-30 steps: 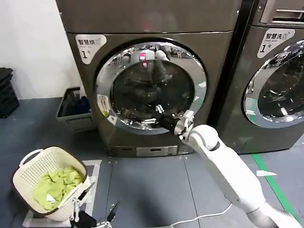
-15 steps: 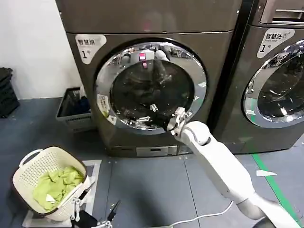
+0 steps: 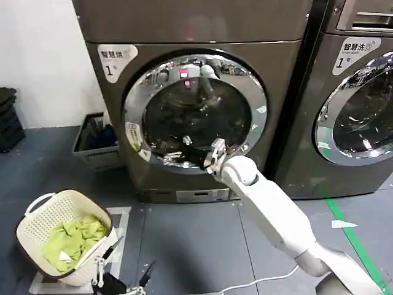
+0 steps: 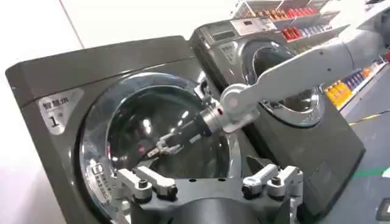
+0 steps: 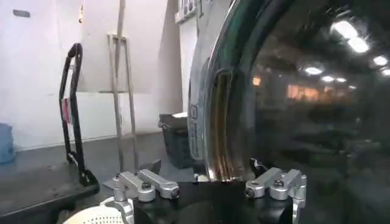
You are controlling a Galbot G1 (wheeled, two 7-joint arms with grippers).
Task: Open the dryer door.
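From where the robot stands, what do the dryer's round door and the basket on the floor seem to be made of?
The dryer door looks like dark glass set in a shiny chrome-like ring, since both mirror the room lights; the ring could be metal or plated plastic. The basket seems matte cream plastic, with moulded perforated walls and a handle. The right gripper is at the door's lower edge.

Head looks down; wrist views share dryer door (image 4: 161,131)
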